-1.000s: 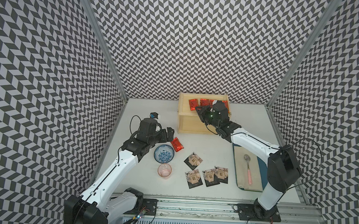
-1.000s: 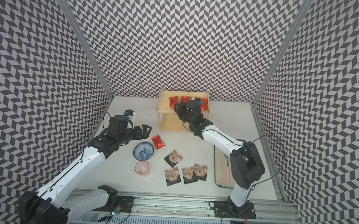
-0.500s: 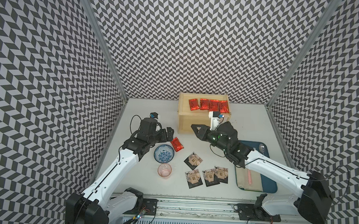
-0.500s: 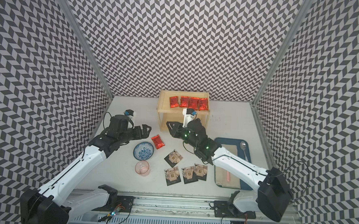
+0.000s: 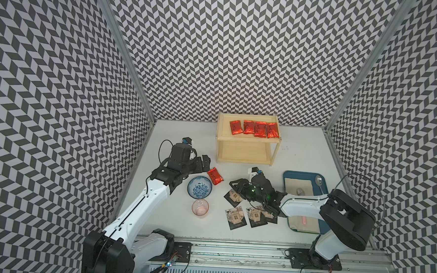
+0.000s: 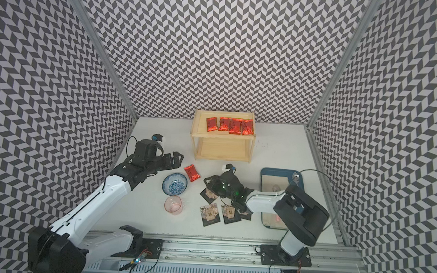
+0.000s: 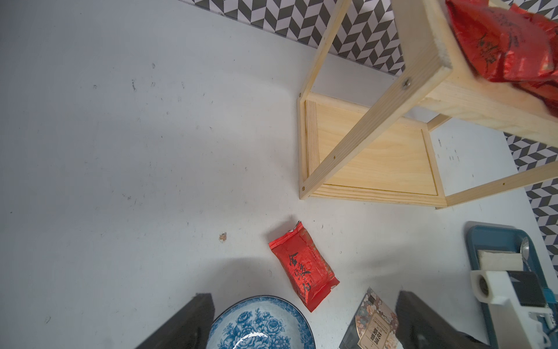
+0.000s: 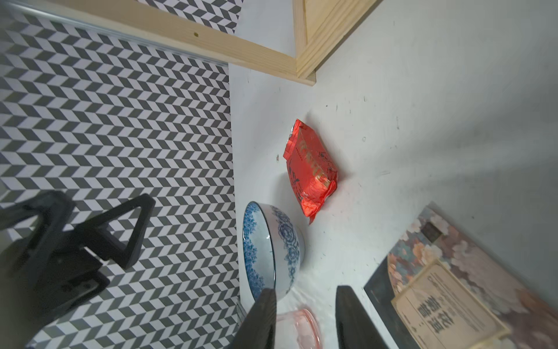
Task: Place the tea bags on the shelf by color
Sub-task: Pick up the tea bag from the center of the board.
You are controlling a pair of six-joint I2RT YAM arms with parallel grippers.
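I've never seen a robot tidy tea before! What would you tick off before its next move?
1. Right gripper open, empty, near a flat black square packet: ok.
2. Left gripper open, empty: ok.
3. Pale wooden two-tier shelf, lower board bare: ok.
4. Four shiny red foil packets in a row on its top board: ok.
5. Every red packet shelved: not ok; one lies on the table beside the blue patterned bowl.
6. All black packets free to grab: cannot tell; the right arm covers part of one.
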